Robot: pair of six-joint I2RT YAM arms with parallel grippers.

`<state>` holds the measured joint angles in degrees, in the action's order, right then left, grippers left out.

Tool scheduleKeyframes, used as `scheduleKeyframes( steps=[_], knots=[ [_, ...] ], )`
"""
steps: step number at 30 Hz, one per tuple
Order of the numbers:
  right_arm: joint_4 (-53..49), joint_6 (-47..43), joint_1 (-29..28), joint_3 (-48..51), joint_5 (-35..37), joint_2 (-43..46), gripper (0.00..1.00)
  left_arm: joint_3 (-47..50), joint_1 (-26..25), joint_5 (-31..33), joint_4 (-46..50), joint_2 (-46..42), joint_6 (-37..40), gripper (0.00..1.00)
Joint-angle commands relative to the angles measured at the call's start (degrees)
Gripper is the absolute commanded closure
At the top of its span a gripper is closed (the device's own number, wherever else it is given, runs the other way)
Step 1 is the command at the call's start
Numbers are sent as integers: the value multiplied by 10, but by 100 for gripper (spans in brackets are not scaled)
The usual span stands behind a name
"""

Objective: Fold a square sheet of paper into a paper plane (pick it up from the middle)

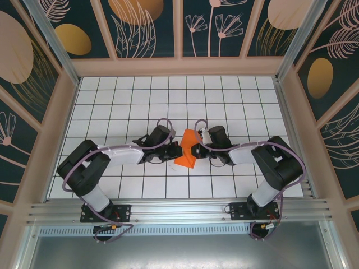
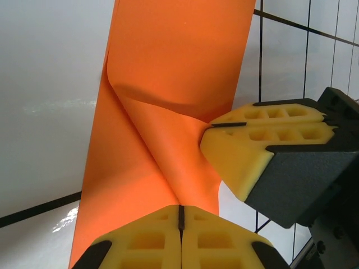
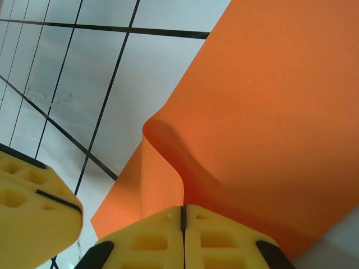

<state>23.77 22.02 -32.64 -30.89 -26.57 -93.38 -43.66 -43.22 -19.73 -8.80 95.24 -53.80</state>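
Observation:
The square sheet of paper (image 1: 188,148) is bright orange and hangs bent and pinched between my two grippers at the middle of the white grid table (image 1: 168,95). My left gripper (image 1: 173,151) is shut on its left side. In the left wrist view the yellow jaws (image 2: 180,216) are pressed together on a raised fold of the paper (image 2: 168,84), with the right gripper's fingers (image 2: 263,140) just beyond. My right gripper (image 1: 203,147) is shut on the opposite side. Its jaws (image 3: 183,213) clamp a curled ridge of the paper (image 3: 263,112), and the left gripper's fingers (image 3: 33,213) sit at the lower left.
Wooden walls with patterned panels (image 1: 179,28) enclose the table on three sides. An aluminium rail (image 1: 179,210) carrying both arm bases runs along the near edge. White tiles lie open behind and to both sides of the grippers.

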Motion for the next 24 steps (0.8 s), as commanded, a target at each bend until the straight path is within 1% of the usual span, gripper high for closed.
scheduleKeyframes(
  steps=[1, 3, 7, 12, 18, 24],
  knots=[
    [12, 7, 3, 6, 4, 3, 92, -9, -5, -11, -33, 26, -14, 93],
    [9, 6, 3, 5, 5, 2, 92, -14, -7, -13, -33, 50, -11, 94],
    [5, 4, 3, 1, 6, 2, 92, -20, -10, 3, 3, 68, 4, 94],
    [-9, -5, 4, -13, 7, 7, 92, -11, -10, 13, 19, 79, 18, 95],
    [-35, -27, 9, -15, 26, 18, 91, -6, -10, 16, 29, 87, 29, 95],
    [-42, -49, 10, -22, 21, 22, 91, -6, -10, 16, 34, 94, 38, 94]
  ],
)
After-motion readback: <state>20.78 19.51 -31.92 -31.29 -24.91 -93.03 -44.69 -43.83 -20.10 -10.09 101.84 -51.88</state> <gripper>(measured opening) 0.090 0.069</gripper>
